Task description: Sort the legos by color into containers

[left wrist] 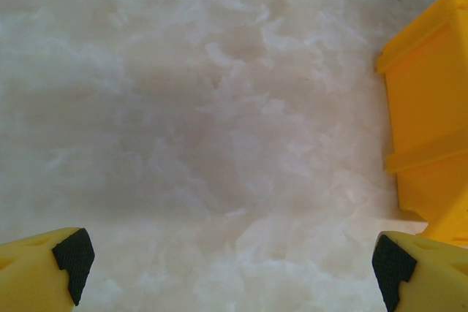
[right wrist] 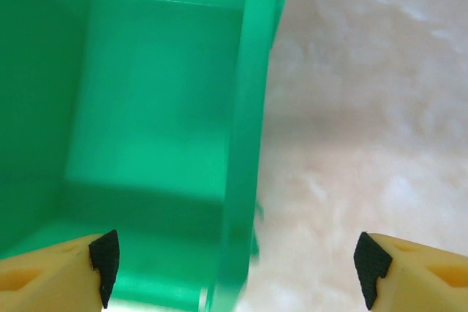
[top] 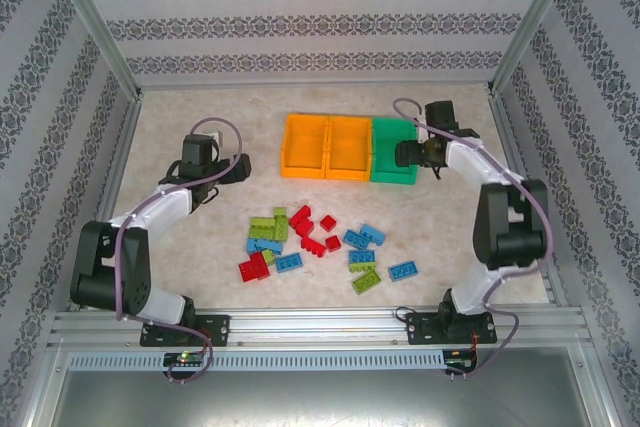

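Here the right gripper [right wrist: 234, 264] hangs open over the green bin [right wrist: 146, 107]; the legos [top: 305, 227] lie at 7 o'clock from it.

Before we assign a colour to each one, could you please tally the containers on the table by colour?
Orange containers: 2
Green container: 1
Total: 3
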Controlling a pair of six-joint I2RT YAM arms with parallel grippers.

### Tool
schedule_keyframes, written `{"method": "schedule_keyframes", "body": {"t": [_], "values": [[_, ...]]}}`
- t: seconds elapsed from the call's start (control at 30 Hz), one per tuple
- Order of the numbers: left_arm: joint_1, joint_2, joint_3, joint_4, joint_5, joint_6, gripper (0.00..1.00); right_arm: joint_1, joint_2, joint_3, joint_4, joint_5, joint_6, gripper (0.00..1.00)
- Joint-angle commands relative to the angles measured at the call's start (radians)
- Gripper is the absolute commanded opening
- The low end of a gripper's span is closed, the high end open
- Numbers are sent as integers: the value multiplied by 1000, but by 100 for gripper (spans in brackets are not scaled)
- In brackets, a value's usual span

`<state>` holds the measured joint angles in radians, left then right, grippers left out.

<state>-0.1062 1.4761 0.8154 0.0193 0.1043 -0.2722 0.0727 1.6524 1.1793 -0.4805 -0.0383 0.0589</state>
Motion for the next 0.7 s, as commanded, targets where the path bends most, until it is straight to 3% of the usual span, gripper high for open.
{"method": "schedule_keyframes", "body": {"t": [0.0,0.17,0.27,0.37,0.5,0.67], "values": [[-22,26,48,65,43,-21,100,54,-159,-68,-153,13,51,88],[-31,35,85,56,70,-3,100,181,-339,-221,-385,1,199,92],[-31,38,104,43,93,11,100,269,-472,-347,-426,4,370,92],[-31,39,120,37,118,14,100,382,-564,-388,-453,91,575,96],[-33,28,123,46,132,0,100,392,-589,-407,-532,38,826,93],[-36,24,108,70,146,-13,100,426,-668,-497,-485,-32,1110,89]]}}
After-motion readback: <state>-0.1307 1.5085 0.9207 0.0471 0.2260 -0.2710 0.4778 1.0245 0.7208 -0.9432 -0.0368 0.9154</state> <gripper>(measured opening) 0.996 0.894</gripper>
